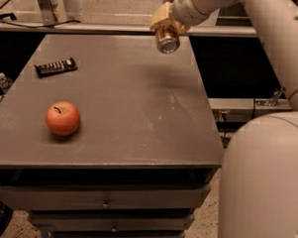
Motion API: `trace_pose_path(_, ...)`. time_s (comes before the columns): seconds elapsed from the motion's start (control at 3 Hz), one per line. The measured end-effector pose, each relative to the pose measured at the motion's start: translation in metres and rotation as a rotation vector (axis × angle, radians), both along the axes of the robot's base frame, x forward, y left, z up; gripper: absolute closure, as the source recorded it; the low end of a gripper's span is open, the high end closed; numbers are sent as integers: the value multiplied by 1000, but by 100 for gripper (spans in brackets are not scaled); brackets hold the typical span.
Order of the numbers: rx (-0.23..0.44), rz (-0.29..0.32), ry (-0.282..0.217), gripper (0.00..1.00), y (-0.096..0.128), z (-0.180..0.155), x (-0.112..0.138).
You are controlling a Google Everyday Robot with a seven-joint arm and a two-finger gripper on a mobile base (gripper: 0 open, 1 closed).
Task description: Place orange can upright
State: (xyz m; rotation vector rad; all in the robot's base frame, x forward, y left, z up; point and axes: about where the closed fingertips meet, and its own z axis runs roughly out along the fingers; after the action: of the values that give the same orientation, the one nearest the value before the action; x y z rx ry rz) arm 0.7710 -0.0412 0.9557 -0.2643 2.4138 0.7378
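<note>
One orange can [167, 41] in gripper [166, 28] over far end of table [139, 105], one apple [63, 118]

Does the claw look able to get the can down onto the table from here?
Likely yes: the claw holds the can above the table's far edge, with bare top below; the apple lies far off near the front.

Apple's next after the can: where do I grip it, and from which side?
I'd grip the apple across its widest middle, coming straight down: it is round, sits stem-up, and nothing stands close beside it. The gripper is above the far edge of the table, shut on the orange can.
</note>
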Motion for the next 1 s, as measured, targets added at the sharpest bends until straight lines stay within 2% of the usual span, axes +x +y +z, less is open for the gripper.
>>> trace_pose_path(0.33, 25, -13, -22, 100, 0, 2, 5)
trace_pose_path(0.67, 22, -11, -18, 100, 0, 1, 5)
trace_pose_path(1.0, 37, 34, -96, 100, 1, 7, 4)
